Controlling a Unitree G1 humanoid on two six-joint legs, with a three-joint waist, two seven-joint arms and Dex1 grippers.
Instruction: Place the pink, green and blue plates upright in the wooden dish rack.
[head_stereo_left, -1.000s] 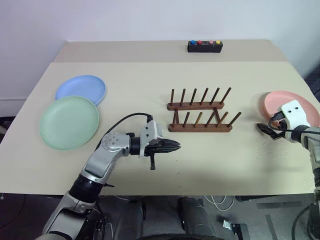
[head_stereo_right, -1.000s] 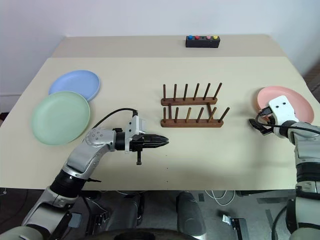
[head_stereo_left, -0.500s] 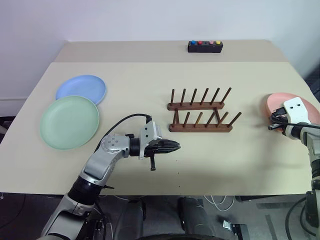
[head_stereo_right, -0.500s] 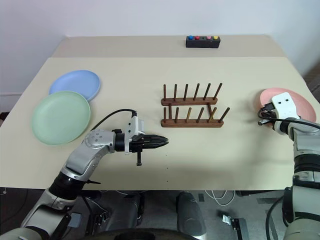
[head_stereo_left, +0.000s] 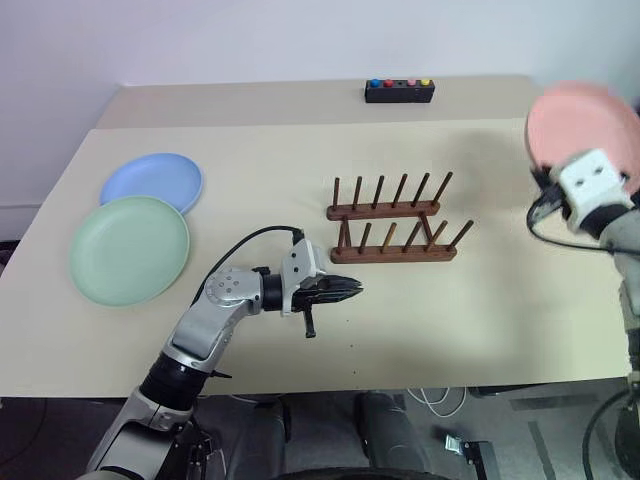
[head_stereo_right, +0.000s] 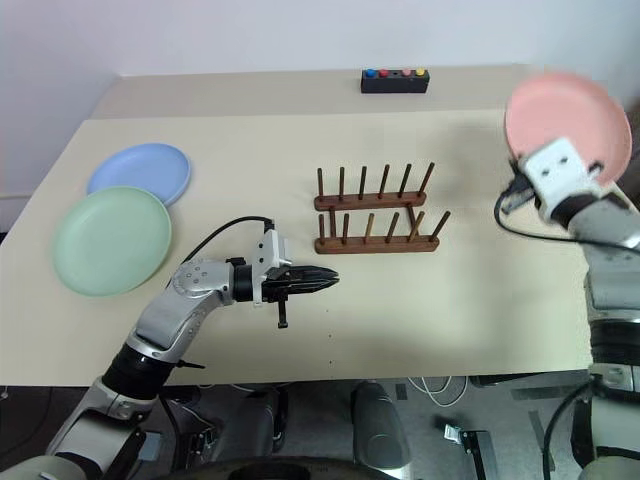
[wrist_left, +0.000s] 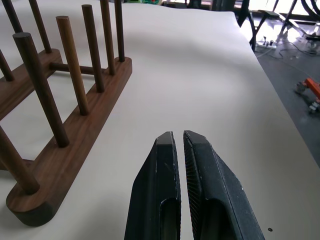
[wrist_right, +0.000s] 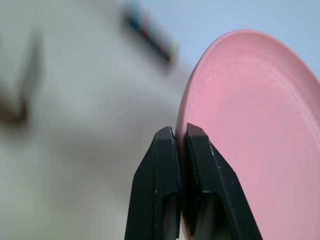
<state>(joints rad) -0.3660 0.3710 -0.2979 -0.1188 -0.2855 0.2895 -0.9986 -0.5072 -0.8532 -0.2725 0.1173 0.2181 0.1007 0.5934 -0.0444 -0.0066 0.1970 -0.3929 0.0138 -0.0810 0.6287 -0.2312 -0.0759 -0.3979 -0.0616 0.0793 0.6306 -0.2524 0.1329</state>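
A lab: bare test table (head_stereo_left: 470, 320), button box (head_stereo_left: 399, 91), loose floor cables (head_stereo_left: 432, 402).

The room is bright with soft, even light. Faint, soft shadows lie on the table (head_stereo_left: 480, 300). The pink plate (head_stereo_left: 572, 118) looks smeared and blurry at its edge. In the right wrist view the background is very fuzzy, while the right claw (wrist_right: 181, 137) looks sharp.

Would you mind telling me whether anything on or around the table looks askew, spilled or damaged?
Nothing stands out. The wooden dish rack sits square and empty, the green plate and blue plate lie flat, and the right gripper pinches the pink plate by its rim.
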